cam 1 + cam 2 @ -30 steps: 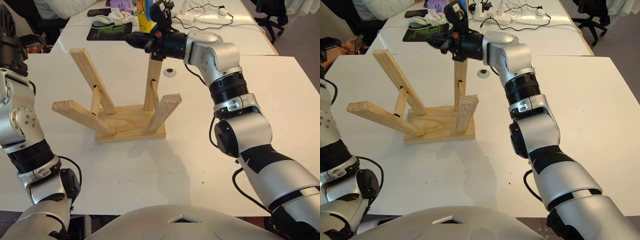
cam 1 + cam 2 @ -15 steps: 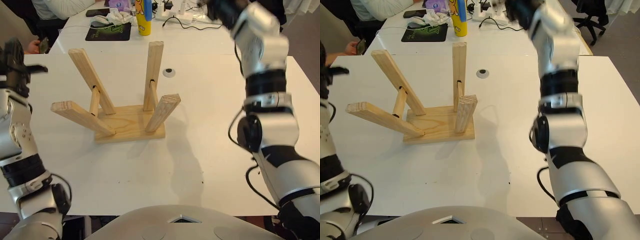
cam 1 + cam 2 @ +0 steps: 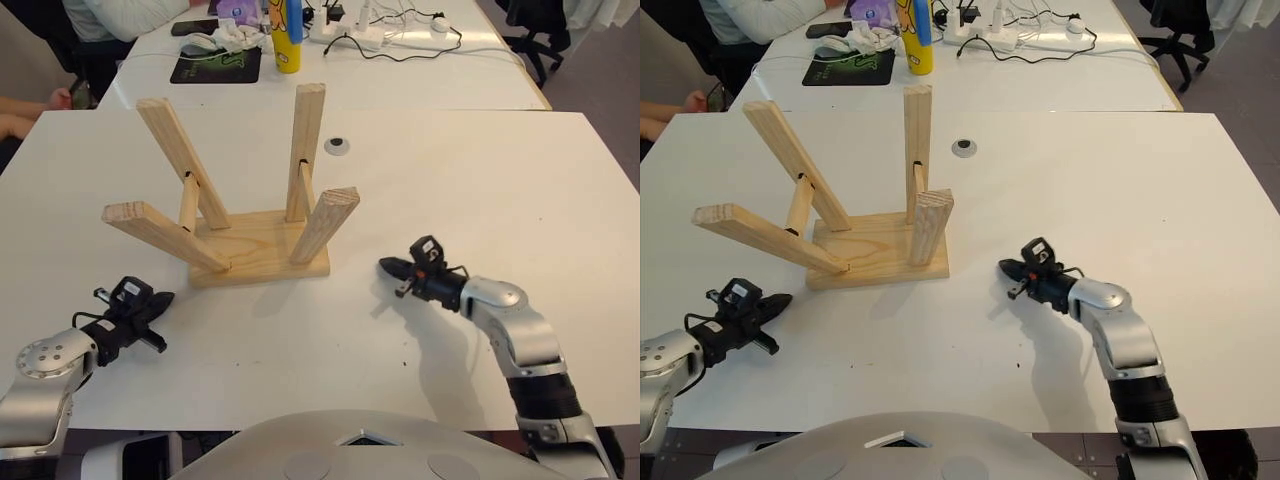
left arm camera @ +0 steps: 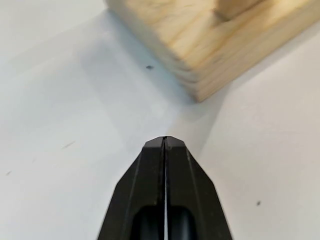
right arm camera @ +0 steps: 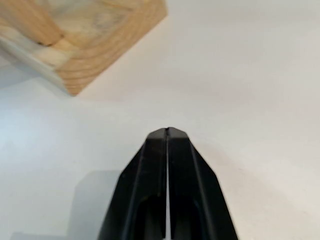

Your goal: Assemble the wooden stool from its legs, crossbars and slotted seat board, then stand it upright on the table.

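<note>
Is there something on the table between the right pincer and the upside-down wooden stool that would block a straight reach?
Nothing visible does. The right pincer, shut, is low over the table, pointing toward the near right corner of the seat board. Bare white surface lies between them.

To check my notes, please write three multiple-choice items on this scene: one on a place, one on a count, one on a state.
1. Where is the seat board? A) flat on the table B) standing on edge C) held in the air
2. How many legs point up? A) two B) three C) four
3. The right gripper is: A) open B) shut, empty C) shut on wood
Answers: 1 A, it lies under the legs; 2 C, four rise from it; 3 B, it is closed on nothing.
</note>
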`<action>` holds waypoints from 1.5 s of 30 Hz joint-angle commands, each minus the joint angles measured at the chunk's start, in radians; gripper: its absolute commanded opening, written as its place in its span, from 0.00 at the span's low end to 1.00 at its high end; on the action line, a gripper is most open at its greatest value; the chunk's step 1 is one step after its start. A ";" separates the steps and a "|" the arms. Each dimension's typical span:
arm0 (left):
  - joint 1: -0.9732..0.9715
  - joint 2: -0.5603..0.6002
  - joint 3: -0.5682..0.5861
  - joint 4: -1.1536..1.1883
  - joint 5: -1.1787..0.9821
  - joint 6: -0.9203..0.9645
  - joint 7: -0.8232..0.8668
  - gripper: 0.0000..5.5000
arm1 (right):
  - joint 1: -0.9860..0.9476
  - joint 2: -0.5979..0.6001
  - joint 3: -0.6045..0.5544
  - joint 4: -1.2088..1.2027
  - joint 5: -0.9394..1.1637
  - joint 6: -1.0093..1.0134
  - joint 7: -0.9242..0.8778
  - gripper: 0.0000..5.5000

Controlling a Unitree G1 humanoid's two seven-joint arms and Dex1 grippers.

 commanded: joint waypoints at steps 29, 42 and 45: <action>-0.174 -0.047 -0.140 -0.084 0.009 0.077 0.019 0.00 | -0.148 0.141 0.175 -0.099 0.054 0.163 -0.078 0.00; -0.331 -0.023 -0.066 -0.321 -0.099 0.254 -0.002 0.00 | -0.261 0.041 0.058 -0.291 0.219 0.315 -0.009 0.00; -0.337 -0.025 -0.065 -0.321 -0.095 0.259 -0.003 0.00 | -0.270 0.045 0.047 -0.283 0.220 0.314 -0.019 0.00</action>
